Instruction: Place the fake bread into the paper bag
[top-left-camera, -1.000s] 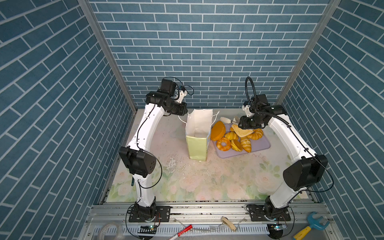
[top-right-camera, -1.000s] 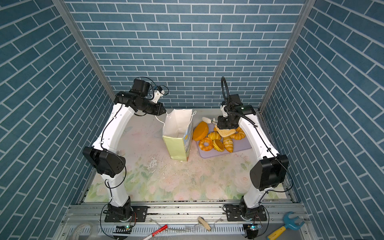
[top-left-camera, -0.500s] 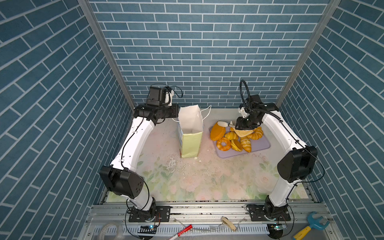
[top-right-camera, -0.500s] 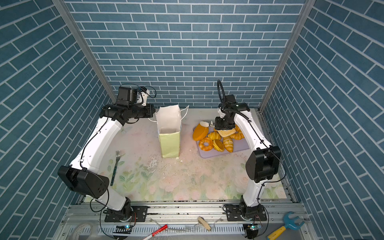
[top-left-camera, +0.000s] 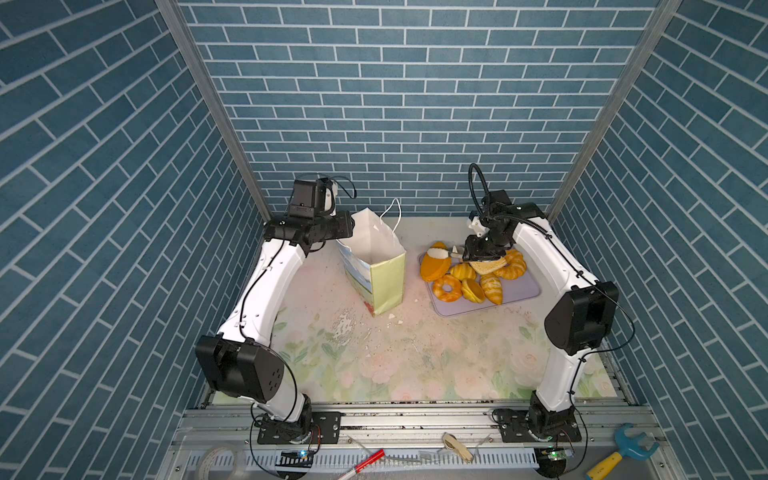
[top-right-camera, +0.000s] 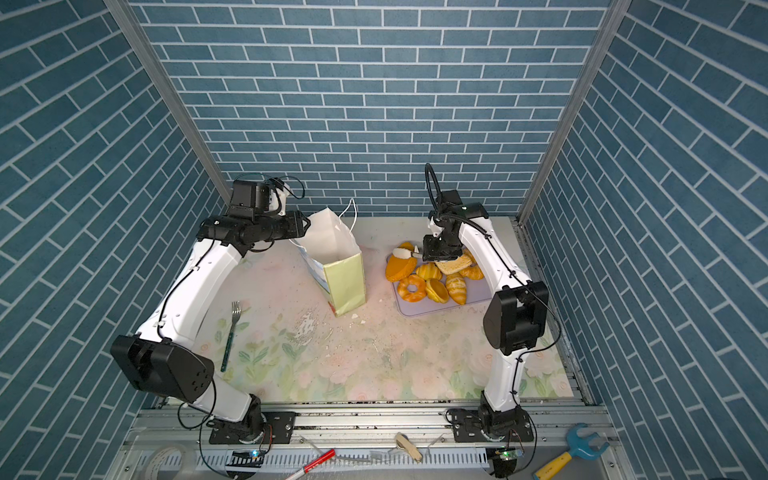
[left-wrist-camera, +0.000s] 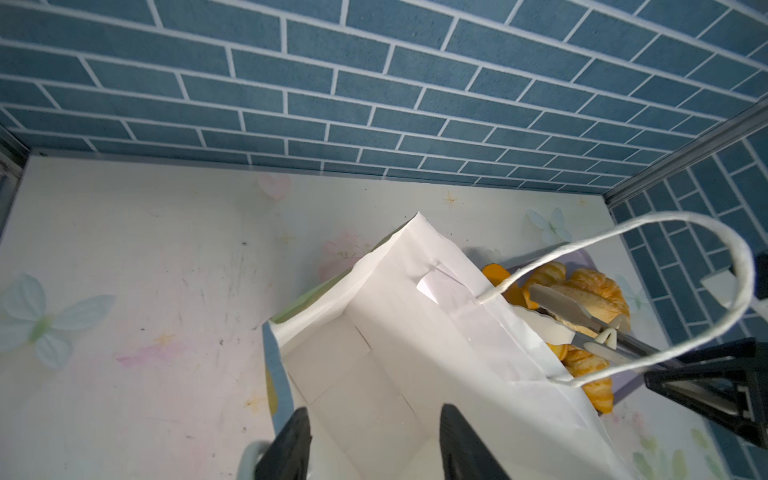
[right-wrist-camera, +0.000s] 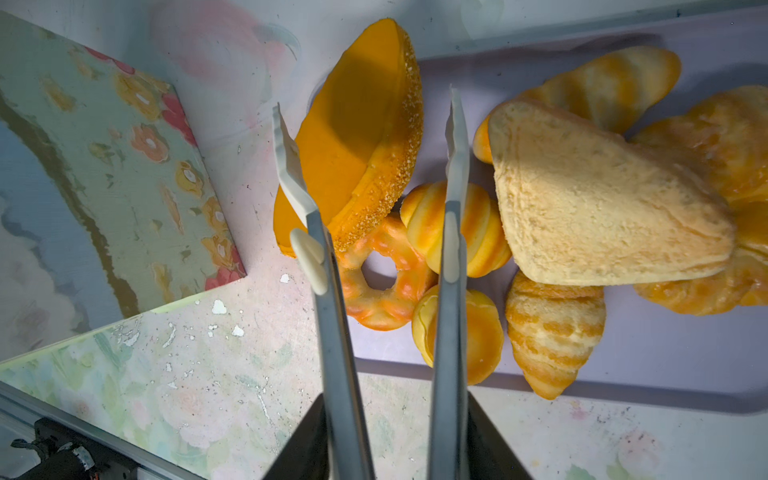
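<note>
Your left gripper (left-wrist-camera: 374, 442), jaws spread and pinching nothing, hangs over the mouth of the paper bag (top-left-camera: 386, 278). Your right gripper (right-wrist-camera: 390, 440) clamps tongs (right-wrist-camera: 446, 291) whose 2 tips straddle the orange disc bun (right-wrist-camera: 353, 133). The fake bread (top-left-camera: 491, 287) lies heaped on the lavender tray (top-left-camera: 519, 291), right of the bag.

The paper bag (left-wrist-camera: 415, 332) hides most of the fake bread (left-wrist-camera: 598, 291) in the left wrist view, whose edge cuts off the left gripper (left-wrist-camera: 374, 413). In both top views its jaws are too small to judge.
</note>
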